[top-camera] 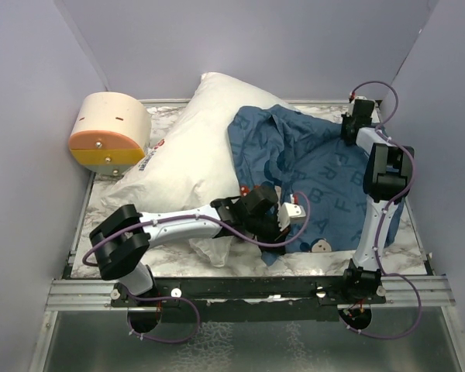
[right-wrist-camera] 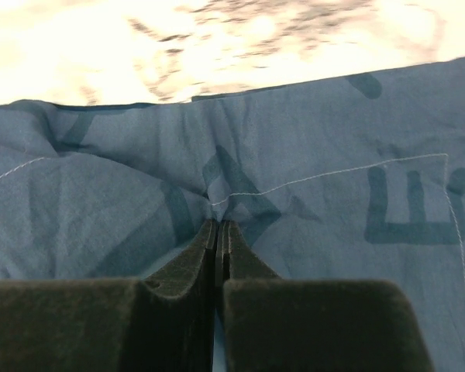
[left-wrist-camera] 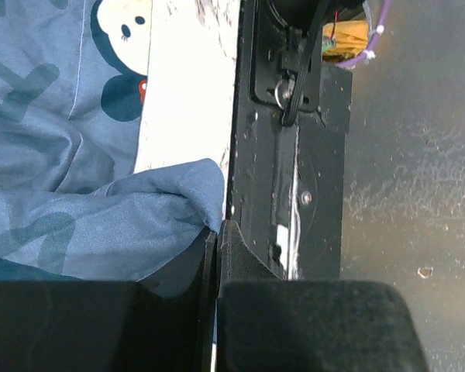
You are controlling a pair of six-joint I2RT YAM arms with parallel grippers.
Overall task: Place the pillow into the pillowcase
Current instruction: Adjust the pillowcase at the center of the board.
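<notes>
The plump white pillow lies at the back left of the table, its right part under the dark blue pillowcase. My left gripper reaches across to the pillowcase's near edge. In the left wrist view, this gripper is shut on a fold of the pillowcase. My right gripper is at the pillowcase's far right corner. Its wrist view shows it shut on a pinched ridge of the lettered pillowcase. A cartoon mouse face shows near the front hem.
A round cream and orange container stands at the back left, beside the pillow. A black rail runs along the table's near edge, close to my left gripper. Purple walls enclose the marbled table on three sides.
</notes>
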